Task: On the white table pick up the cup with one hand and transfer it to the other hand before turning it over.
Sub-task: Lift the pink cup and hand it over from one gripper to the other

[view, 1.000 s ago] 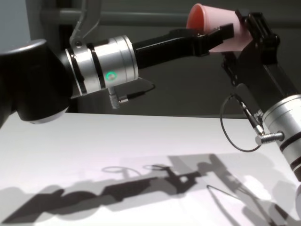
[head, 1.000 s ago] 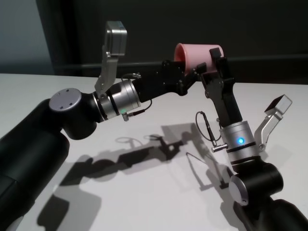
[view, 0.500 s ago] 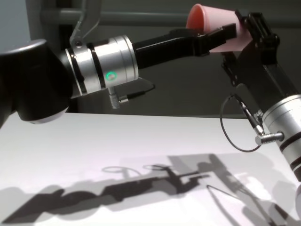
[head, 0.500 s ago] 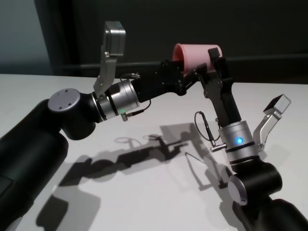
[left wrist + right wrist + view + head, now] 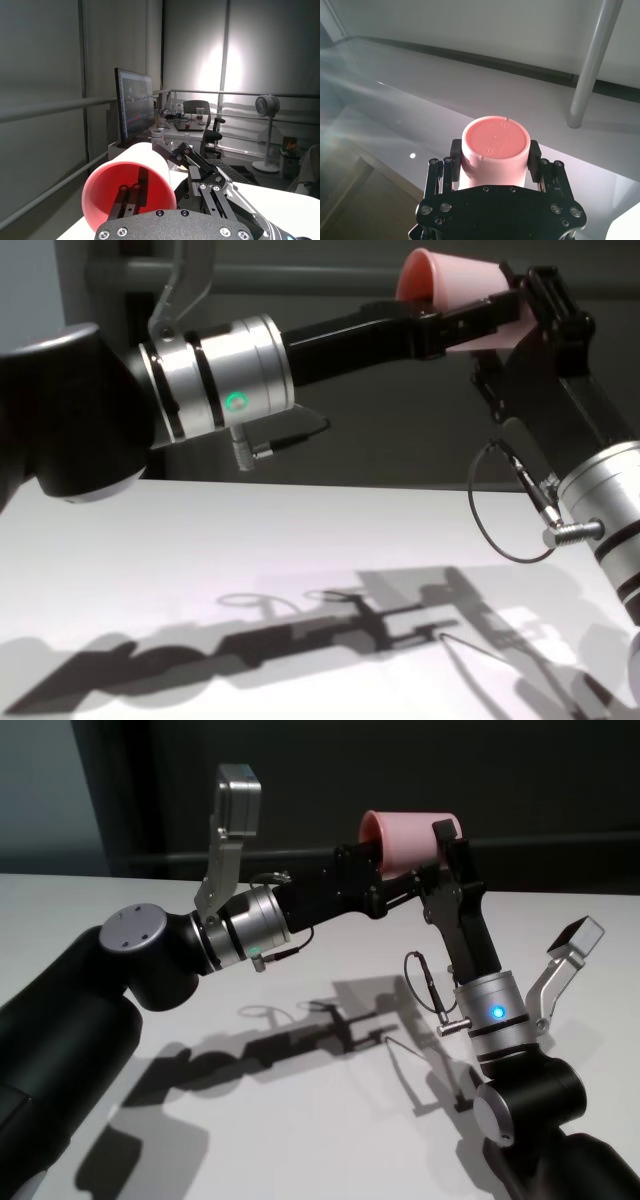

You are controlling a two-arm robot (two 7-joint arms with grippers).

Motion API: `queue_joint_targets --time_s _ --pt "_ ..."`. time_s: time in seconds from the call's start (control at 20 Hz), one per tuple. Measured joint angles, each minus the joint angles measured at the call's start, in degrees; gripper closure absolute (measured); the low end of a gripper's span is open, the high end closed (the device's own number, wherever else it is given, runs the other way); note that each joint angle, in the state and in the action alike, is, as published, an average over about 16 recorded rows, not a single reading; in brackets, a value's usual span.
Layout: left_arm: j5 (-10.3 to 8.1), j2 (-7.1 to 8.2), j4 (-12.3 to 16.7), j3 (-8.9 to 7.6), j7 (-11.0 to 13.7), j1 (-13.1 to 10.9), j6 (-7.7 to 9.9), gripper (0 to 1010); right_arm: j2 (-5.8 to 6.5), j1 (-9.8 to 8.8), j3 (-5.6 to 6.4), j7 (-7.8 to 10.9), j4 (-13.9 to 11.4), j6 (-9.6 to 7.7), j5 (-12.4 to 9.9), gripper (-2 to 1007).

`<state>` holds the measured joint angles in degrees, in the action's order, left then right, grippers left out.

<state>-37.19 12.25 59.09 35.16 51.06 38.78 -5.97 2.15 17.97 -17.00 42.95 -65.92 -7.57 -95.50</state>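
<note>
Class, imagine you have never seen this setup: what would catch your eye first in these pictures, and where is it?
The pink cup stands out first, held on its side high above the white table, its open mouth facing the left arm. Both grippers meet at it: the right gripper clamps its closed end, and the left gripper reaches along its side from the rim. Their shadows fall on the table below.

The left tool (image 5: 480,318) has spread its fingers open at the pink cup (image 5: 450,290).
</note>
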Motion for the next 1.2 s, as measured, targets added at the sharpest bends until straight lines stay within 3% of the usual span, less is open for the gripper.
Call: queue_joint_targets --time_s 0.3,0.65,0.9,1.2 --pt "-0.13 0.76 0.93 0.02 -0.14 -0.39 0.03 318 0.00 0.00 0.00 0.00 0.00 0.00 0.00 248" --pt "-0.51 2.95 3.93 0.14 -0.81 -1.47 0.74 113 0.00 0.00 0.00 0.00 0.00 0.00 0.00 248" --pt "-0.84 5.15 7.17 0.26 -1.92 -2.75 1.62 34 0.00 0.00 0.00 0.00 0.00 0.00 0.00 248" --pt "-1.13 7.78 11.51 0.04 -4.44 -4.99 2.67 7 0.00 0.00 0.00 0.00 0.00 0.00 0.00 248"
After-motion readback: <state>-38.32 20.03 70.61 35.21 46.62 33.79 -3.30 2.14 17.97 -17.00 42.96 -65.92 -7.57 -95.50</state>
